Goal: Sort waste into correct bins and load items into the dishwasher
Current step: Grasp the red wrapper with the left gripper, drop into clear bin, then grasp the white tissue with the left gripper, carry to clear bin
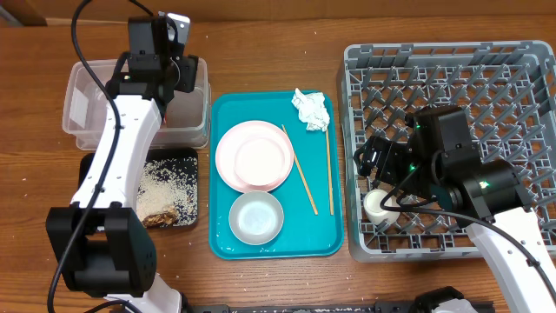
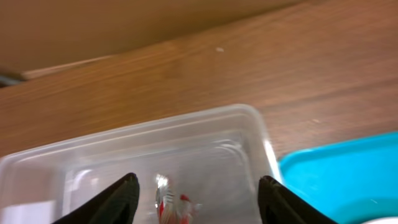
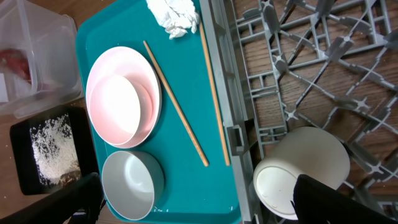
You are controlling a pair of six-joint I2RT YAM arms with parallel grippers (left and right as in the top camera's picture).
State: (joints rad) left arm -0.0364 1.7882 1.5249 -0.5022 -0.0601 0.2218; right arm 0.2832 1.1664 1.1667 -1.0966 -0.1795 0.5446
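My left gripper [image 1: 178, 74] is open above the clear tub [image 1: 87, 113]. The red wrapper [image 2: 174, 205] lies in the tub [image 2: 205, 143], below and between the open fingers [image 2: 198, 180]. My right gripper [image 1: 375, 167] is open over the front-left corner of the grey dish rack [image 1: 486, 78], with the white cup [image 1: 377, 206] lying on its side there. In the right wrist view the cup [image 3: 305, 168] lies beside one finger of the wide-open gripper [image 3: 199, 196]. The white tissue [image 1: 311, 109], stacked white and pale-pink plates [image 1: 254, 156], bowl [image 1: 256, 217] and two chopsticks [image 1: 301, 174] lie on the teal tray [image 1: 330, 239].
The black tray [image 1: 178, 165] in front of the tub holds rice and brown scraps. The teal tray sits between the bins and the rack, and its corner shows in the left wrist view [image 2: 348, 174]. The rack has upright pegs [image 3: 323, 62].
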